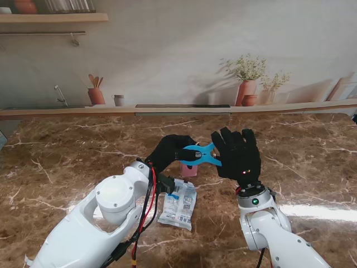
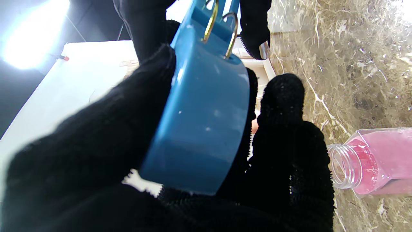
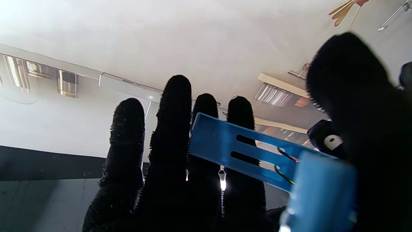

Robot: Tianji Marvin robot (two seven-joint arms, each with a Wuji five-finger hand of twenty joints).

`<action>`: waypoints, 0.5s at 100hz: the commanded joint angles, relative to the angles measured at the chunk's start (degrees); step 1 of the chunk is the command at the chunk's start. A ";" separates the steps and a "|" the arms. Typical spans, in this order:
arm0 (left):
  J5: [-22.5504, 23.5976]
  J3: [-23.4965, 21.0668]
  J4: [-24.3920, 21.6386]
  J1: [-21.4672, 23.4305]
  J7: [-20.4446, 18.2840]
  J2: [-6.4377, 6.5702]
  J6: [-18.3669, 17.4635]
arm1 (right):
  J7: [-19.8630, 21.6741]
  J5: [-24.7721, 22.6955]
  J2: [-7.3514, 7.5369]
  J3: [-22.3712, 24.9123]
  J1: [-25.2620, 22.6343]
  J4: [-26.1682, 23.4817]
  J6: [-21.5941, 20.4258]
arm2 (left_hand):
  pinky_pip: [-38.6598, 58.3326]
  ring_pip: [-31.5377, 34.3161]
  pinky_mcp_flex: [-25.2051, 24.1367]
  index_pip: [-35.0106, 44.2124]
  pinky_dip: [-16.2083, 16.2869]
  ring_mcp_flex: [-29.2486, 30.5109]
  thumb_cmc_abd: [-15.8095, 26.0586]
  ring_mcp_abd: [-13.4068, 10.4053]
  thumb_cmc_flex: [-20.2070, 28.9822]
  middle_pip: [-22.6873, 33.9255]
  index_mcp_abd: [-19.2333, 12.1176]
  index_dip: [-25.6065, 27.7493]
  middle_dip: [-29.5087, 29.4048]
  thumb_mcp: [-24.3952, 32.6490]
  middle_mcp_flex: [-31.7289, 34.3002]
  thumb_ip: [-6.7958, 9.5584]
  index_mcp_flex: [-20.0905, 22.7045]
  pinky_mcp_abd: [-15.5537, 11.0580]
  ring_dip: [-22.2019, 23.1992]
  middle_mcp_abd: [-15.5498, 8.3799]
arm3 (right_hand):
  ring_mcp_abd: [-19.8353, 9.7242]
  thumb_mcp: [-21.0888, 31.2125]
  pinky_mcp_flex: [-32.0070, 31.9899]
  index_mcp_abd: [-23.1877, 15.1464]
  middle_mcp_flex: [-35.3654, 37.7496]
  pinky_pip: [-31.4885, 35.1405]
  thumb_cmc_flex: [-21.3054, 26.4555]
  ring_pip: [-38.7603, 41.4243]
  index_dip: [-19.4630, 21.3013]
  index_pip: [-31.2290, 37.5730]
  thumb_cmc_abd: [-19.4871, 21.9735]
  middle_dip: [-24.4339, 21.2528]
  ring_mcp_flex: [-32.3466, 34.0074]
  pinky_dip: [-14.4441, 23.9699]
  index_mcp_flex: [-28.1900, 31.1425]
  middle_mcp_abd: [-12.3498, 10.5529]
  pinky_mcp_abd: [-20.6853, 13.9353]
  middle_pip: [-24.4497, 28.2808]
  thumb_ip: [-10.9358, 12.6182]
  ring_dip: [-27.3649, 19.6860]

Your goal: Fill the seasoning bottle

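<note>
both hands meet over the middle of the table on a blue clip (image 1: 201, 154): the left hand (image 1: 169, 153) has its fingers closed round one end, seen close up in the left wrist view, and the right hand (image 1: 239, 154) has the other end between thumb and flat fingers, as the right wrist view shows. my guess is that this is the early step of getting the sealing clip out of the way, or passing it from one hand to the other, before any pouring. the next move calls for one hand to let go cleanly and the clip to be set down away from the bottle, so a hand is free for the packet (image 1: 178, 204). the bottle (image 2: 370, 161) stands on the table just beneath the clip, mostly hidden in the stand view; its mouth is open with no cap on, and it looks pink inside, though i cannot tell how full it is. the packet lies flat on the table nearer to me, beside the left forearm; whether it is opened i cannot tell
</note>
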 commanded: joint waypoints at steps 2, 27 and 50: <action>-0.10 -0.09 -0.11 0.32 -0.67 0.47 -0.14 | 0.01 0.67 -0.13 0.55 0.31 0.99 0.66 | 3.73 2.31 -0.78 13.55 2.29 0.41 5.54 1.98 7.97 0.96 -15.73 4.85 0.44 10.96 3.85 4.89 6.74 -1.24 0.30 -2.75 | -0.76 3.27 1.95 -6.00 13.43 4.02 6.23 4.08 1.54 7.10 2.21 4.14 3.91 2.19 4.82 -6.85 1.50 15.75 -3.44 2.90; -0.01 -0.03 0.02 0.28 -1.29 0.62 -0.15 | -1.91 1.73 -0.36 0.67 0.86 1.48 -0.21 | 3.49 1.86 -0.88 13.14 2.25 0.21 5.76 1.77 7.91 0.57 -15.90 4.61 0.15 10.71 3.70 4.86 6.63 -1.33 0.04 -2.93 | -2.27 2.97 8.65 -13.67 24.78 13.58 7.72 20.06 8.47 15.56 -2.23 10.83 12.17 4.74 18.36 -9.74 2.58 25.29 -5.55 9.70; -0.31 0.40 0.40 0.05 -1.47 0.57 -0.36 | -2.82 1.49 -0.17 0.74 1.14 1.64 -1.45 | 2.78 0.66 -1.25 11.16 2.00 -0.63 7.03 1.47 7.94 -1.15 -15.51 2.94 -1.11 8.94 3.05 4.56 6.04 -1.64 -0.70 -2.87 | -2.78 6.32 12.04 -15.04 31.57 18.42 4.91 28.05 12.04 20.13 -6.52 12.96 16.82 6.43 27.46 -9.49 3.21 29.65 -3.83 13.57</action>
